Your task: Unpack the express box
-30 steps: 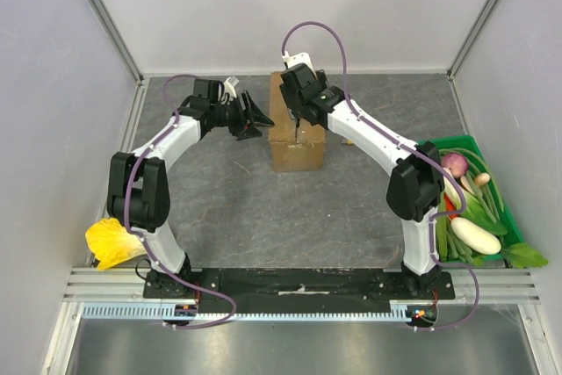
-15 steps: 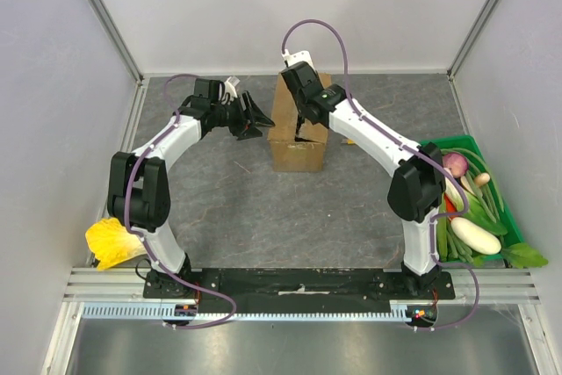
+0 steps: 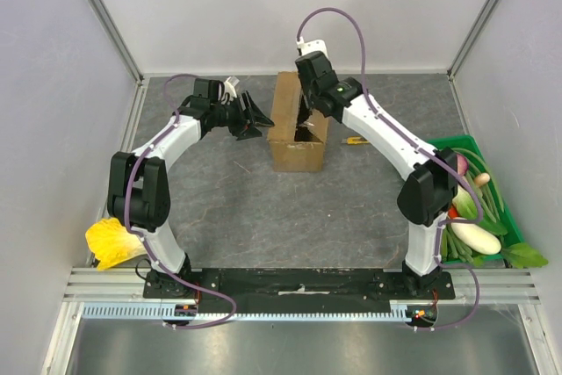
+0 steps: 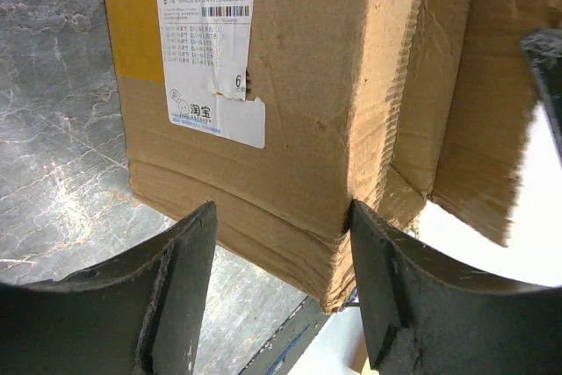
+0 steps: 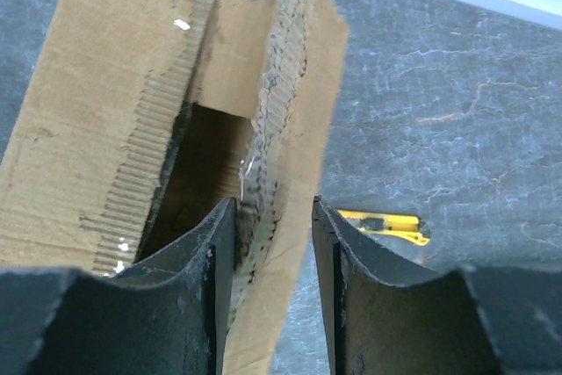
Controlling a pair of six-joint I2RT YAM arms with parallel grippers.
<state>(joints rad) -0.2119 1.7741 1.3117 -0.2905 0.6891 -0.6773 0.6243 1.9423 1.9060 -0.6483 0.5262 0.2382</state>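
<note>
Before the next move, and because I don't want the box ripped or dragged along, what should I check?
1. The right gripper straddles the right flap of the box: ok.
2. Firm hold on that flap: cannot tell.
3. The left gripper is open and faces the side of the box: ok.
4. Box held steady by the left gripper: not ok, it clasps nothing.
5. Contents in sight through the opening: cannot tell, the inside is dark.
6. Yellow knife out of the way: ok, it lies apart, to the right of the box.
</note>
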